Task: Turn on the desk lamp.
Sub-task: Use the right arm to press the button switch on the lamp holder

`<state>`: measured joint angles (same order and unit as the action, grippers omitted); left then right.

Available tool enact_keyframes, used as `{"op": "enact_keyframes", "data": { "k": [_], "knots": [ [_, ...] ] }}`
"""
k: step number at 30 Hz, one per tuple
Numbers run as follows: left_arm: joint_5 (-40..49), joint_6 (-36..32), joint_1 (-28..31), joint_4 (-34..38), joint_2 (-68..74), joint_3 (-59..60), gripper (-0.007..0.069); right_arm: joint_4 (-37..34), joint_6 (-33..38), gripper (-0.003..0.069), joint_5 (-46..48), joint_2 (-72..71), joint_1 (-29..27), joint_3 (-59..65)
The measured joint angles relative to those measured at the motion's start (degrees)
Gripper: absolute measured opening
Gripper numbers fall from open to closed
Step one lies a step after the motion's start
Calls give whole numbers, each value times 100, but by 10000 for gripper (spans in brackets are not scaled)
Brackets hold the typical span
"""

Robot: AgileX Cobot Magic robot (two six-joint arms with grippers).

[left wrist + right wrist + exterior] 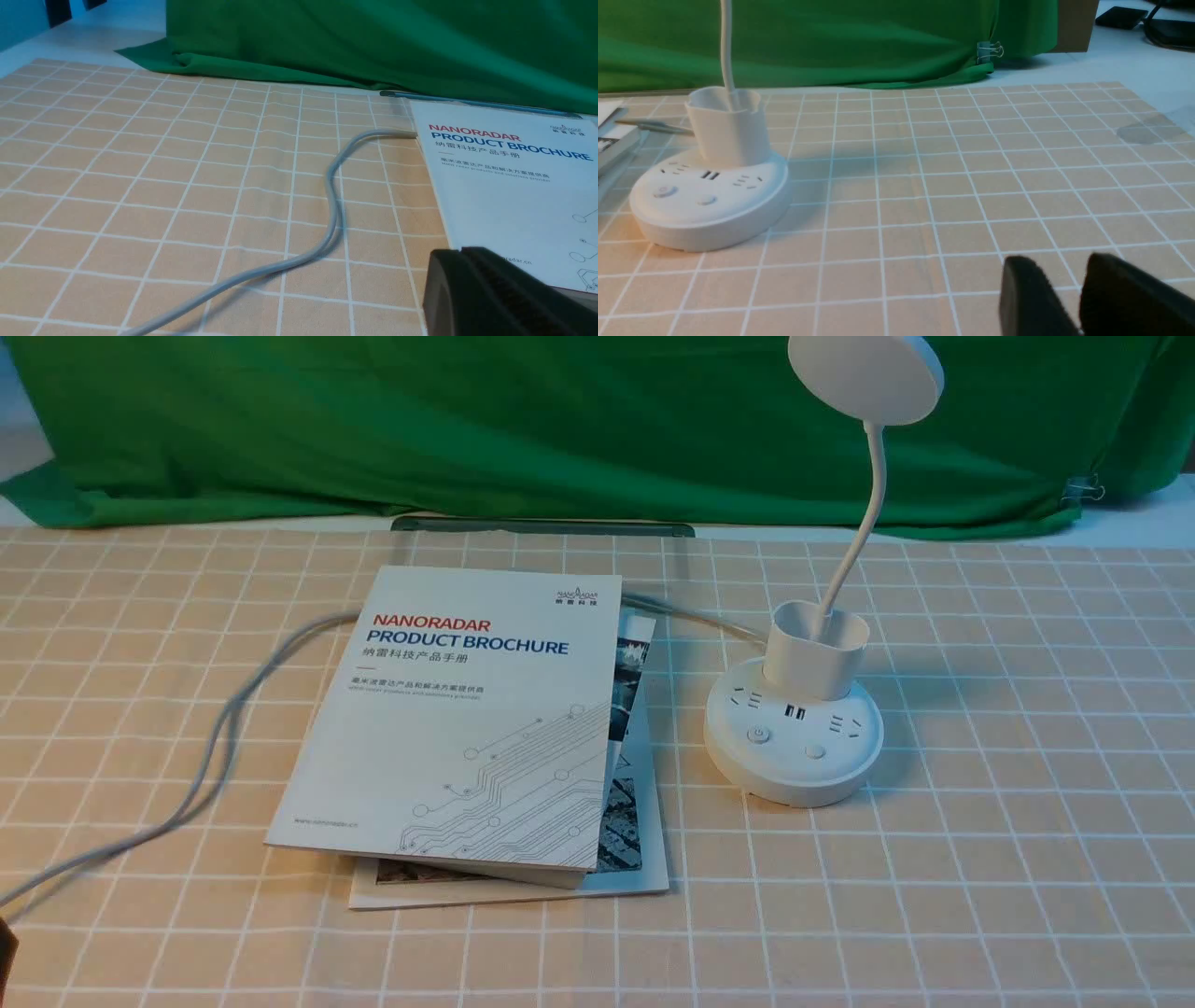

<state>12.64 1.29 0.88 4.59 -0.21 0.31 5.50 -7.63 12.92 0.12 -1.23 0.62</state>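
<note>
White round-based desk lamp [794,747] right of centre in the front view, stacked printed paper brochures [467,728] beside it at centre, grey cable [224,728] running left, all on beige grid-patterned table [1027,896], right fingers [1020,280] apart, empty, left fingers [467,284] together.

Brochures [448,719] stacked, grey cable [224,728], green cloth [560,429] w/ clip [1083,490]

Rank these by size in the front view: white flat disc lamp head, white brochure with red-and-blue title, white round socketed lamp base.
1. White brochure with red-and-blue title
2. White round socketed lamp base
3. White flat disc lamp head, cut off on top
</note>
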Motion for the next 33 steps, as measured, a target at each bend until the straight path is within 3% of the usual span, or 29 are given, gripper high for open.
{"op": "enact_keyframes", "data": {
  "k": [30, 33],
  "knots": [
    [0, 0, 0, 0, 0, 0, 21, 0, -8, 241, 6, 0, 0, 0],
    [0, 0, 0, 0, 0, 0, 21, -342, -489, 241, 1, 0, 0, 0]
  ]
}}
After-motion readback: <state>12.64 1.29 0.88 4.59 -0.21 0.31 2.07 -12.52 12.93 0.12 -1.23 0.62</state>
